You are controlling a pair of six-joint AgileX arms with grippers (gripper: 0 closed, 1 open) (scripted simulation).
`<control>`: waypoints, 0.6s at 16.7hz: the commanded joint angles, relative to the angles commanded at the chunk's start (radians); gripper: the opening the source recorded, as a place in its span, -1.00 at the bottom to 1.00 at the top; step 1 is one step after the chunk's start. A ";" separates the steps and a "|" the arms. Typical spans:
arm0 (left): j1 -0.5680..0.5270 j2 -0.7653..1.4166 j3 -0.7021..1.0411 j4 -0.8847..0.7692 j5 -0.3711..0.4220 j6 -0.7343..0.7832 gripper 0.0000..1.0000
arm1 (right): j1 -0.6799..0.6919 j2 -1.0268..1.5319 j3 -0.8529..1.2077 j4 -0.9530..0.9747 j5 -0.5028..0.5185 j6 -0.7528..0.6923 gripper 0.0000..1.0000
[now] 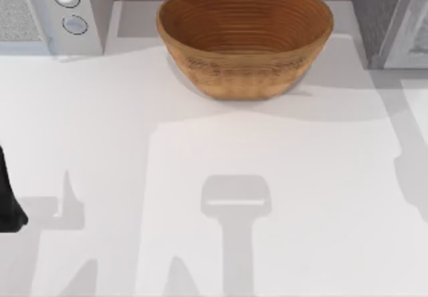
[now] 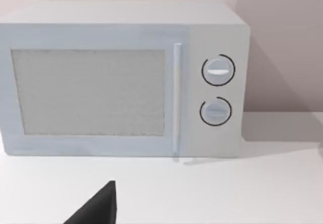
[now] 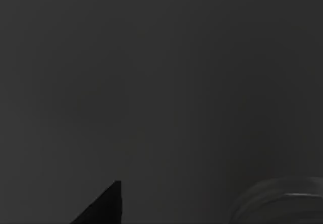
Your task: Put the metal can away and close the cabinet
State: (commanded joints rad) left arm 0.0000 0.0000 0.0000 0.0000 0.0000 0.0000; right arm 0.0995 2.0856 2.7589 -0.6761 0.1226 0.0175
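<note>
So here's where you were. The left arm (image 1: 7,200) sat low at the left edge of the tabletop (image 1: 214,143), about halfway between front and back. Its wrist camera looked straight at the front of the microwave (image 2: 121,82) in the back left corner. I'd call that arm parked, since nothing about its pose said it was working. A dark tip of the left gripper (image 2: 98,206) poked into that view, and I couldn't tell whether it was loose or clamped on anything.

The right wrist view was dark. A tip of the right gripper (image 3: 103,204) showed against it, and I couldn't tell its state either.

The wicker bowl (image 1: 244,39) stood at the middle of the back edge, and the cabinet (image 1: 391,19) filled the back right corner. I honestly couldn't tell where the metal can was, and whether the cabinet door was open wasn't clear either.

My guess is you were somewhere in the putting-away step on the right side, with the closing not yet confirmed. Before the next move you'd want to check that the can had actually been let go inside. Then back the right arm out cleanly so it doesn't drag anything, and push the door shut.
</note>
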 joint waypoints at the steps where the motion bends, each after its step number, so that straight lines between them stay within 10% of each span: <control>1: 0.000 0.000 0.000 0.000 0.000 0.000 1.00 | -0.001 -0.009 -0.010 0.004 -0.002 -0.001 1.00; 10: 0.000 0.000 0.000 0.000 0.000 0.000 1.00 | -0.025 -0.480 -0.566 0.187 -0.059 -0.032 1.00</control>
State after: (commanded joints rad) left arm 0.0000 0.0000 0.0000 0.0000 0.0000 0.0000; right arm 0.0749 1.6054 2.1931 -0.4888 0.0636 -0.0148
